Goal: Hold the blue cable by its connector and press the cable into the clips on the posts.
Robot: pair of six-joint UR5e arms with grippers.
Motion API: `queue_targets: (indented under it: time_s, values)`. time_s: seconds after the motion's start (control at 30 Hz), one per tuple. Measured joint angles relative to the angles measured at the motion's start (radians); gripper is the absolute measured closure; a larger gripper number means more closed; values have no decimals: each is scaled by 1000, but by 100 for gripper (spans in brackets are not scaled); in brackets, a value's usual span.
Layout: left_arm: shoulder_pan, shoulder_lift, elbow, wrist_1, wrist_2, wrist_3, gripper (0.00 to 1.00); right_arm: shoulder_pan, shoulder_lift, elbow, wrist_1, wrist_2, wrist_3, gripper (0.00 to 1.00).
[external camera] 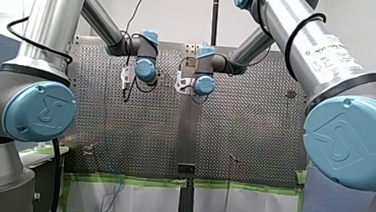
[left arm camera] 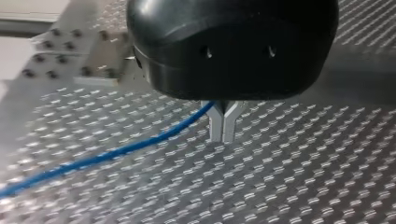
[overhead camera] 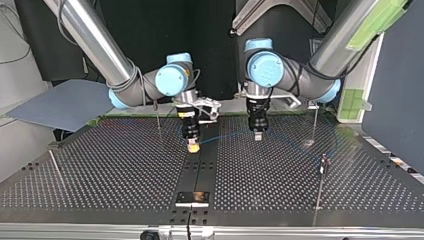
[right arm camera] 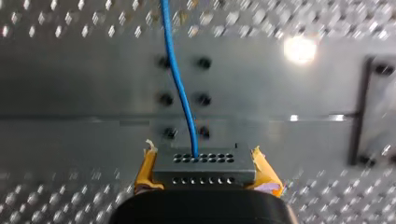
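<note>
The right gripper [overhead camera: 192, 146] clamped the connector [right arm camera: 205, 169] and the left gripper [left arm camera: 223, 135] pinched the blue cable [left arm camera: 116, 151], so pulling them apart too hard risked yanking the cable from the connector.

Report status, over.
Right gripper shut on connector. Left gripper shut on blue cable. Cable runs between both grippers. Nothing in the way.

Thin blue cable [right arm camera: 180, 84], end plugged into grey multi-hole connector [right arm camera: 204, 165]; trailing low over perforated table [overhead camera: 125, 165]
</note>
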Motion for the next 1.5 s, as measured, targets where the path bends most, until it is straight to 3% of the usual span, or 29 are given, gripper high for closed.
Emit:
queue_targets:
  time_s: [0.23,0.33,0.63,0.77,1.0,1.33,1.5]
  values:
    - [-60,-60,-59,60,-38,5,100,-3,1,70,-70,20,-31,100]
    - [-84,-84,-83,83,-38,5,100,-3,1,98,-98,22,-30,100]
    - [-138,-153,-143,153,-37,2,100,-13,2,176,-175,48,19,100]
    - [-153,-188,-150,188,-40,-17,100,-24,3,211,-211,71,28,100]
    - [-163,-248,-151,248,-39,-25,100,-35,7,275,-275,82,34,100]
    - [-167,-325,-152,325,-62,-21,100,-42,77,360,-360,112,96,100]
    - [-163,-350,-152,362,-68,-21,100,-44,114,397,-397,134,105,100]
